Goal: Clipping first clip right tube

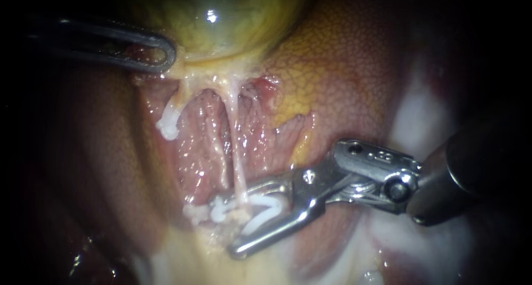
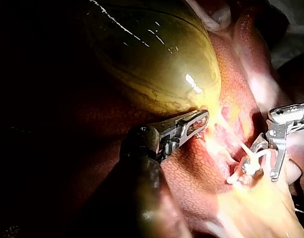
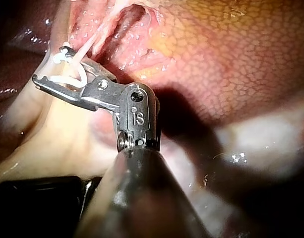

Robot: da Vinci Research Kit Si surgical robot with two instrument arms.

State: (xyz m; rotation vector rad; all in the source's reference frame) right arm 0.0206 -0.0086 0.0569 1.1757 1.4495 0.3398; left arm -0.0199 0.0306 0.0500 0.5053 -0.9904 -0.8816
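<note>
L instrument (image 1: 164,56): jaws closed on lower edge of gallbladder (image 1: 221,19). Right tube (image 1: 238,163): taut, running down from gallbladder, centre of field. R instrument (image 1: 233,224): jaws spread, carrying open white clip (image 1: 270,203) astride tube's lower end.

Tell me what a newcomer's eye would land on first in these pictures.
First the yellow-green gallbladder, glossy, at the top of the endoscope view, with the left instrument gripping its lower edge. Then the right instrument, low in the view, holding a white clip in its wide-spread jaws around a thin pale tube stretched down from the gallbladder.
</note>
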